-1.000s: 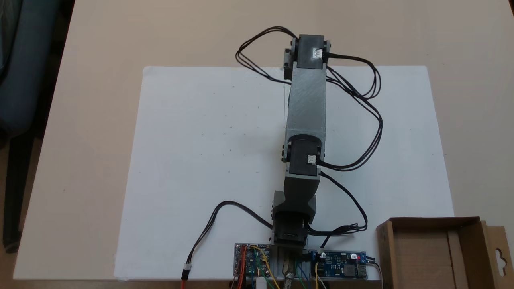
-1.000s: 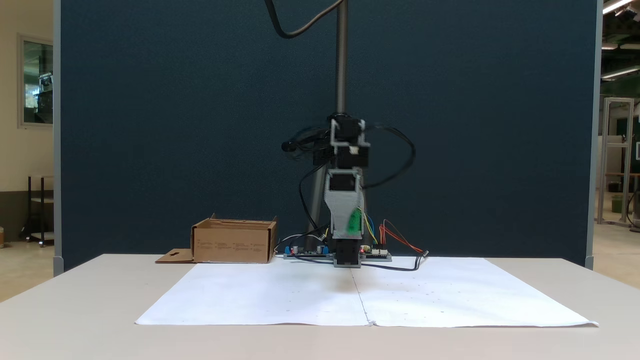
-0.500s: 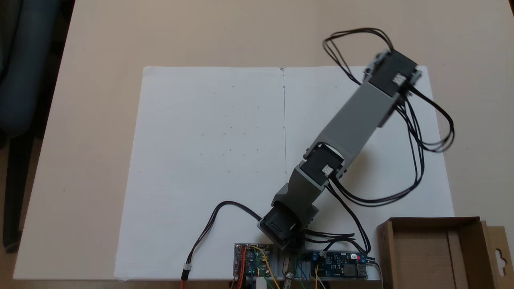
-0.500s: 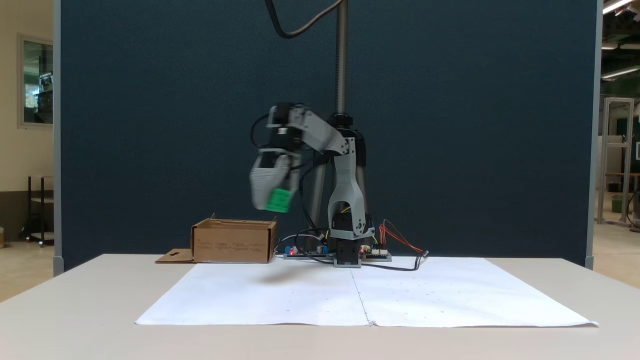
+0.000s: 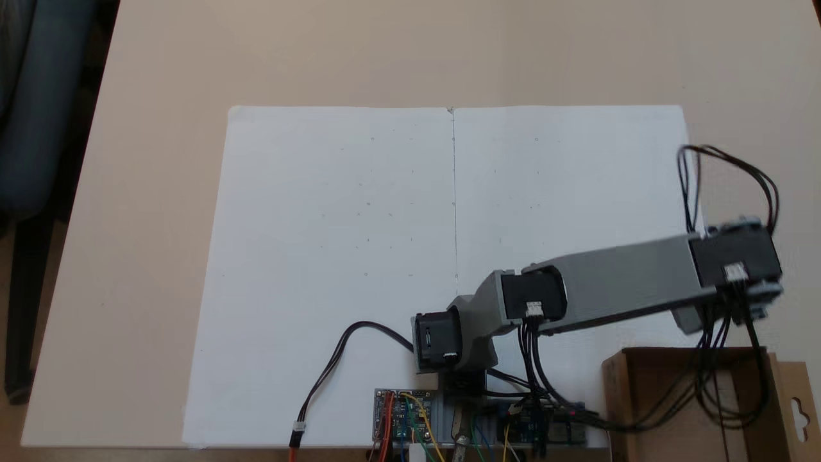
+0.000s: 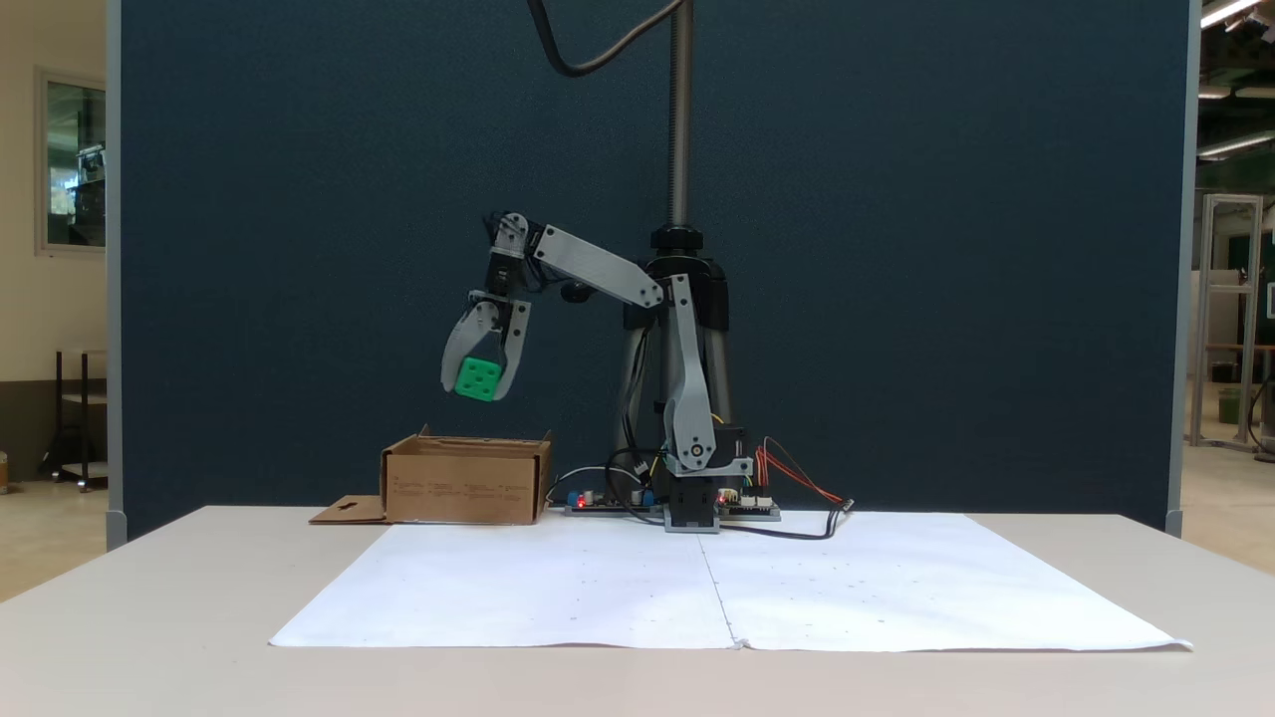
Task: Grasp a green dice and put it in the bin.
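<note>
My claw (image 6: 482,383) pinches one green dice (image 6: 478,378) tight between both fingers — up in the air, I think just short of the one bin (image 6: 465,483).

I'm looking at a dark blue partition (image 6: 896,249) behind my gripper (image 6: 479,383), a beige table (image 5: 385,51) below it, ceiling lights (image 6: 1230,12) far right.

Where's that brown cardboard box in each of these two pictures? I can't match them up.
From above: the bin is in the bottom right corner.
From the front: it stands left of centre, lower than the gripper shut on the green dice.
Shared landmark: the circuit boards at the arm's base, beside the bin in both fixed views.
</note>
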{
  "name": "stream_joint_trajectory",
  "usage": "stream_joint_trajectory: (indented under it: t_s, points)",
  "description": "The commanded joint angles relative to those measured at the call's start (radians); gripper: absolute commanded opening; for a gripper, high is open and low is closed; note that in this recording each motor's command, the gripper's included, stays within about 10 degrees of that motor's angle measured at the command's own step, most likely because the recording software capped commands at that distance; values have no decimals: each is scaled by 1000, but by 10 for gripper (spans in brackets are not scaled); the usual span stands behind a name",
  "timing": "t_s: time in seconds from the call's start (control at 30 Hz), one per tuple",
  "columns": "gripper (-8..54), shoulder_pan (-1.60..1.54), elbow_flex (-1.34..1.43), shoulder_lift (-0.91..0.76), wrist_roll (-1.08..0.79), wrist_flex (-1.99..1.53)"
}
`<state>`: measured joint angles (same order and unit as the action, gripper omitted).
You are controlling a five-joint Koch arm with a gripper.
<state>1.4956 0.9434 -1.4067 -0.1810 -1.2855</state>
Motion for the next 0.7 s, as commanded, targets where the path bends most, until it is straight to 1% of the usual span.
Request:
stream_joint_trajectory:
  t_s: [0.0,0.13,0.33,0.67]
  points:
    - [128,74,-72,-12,-98,-69]
    - [128,146,-77,34,-140,-58]
    - [129,183,-78,120,-150,-23]
    - [129,262,-81,144,-152,-9]
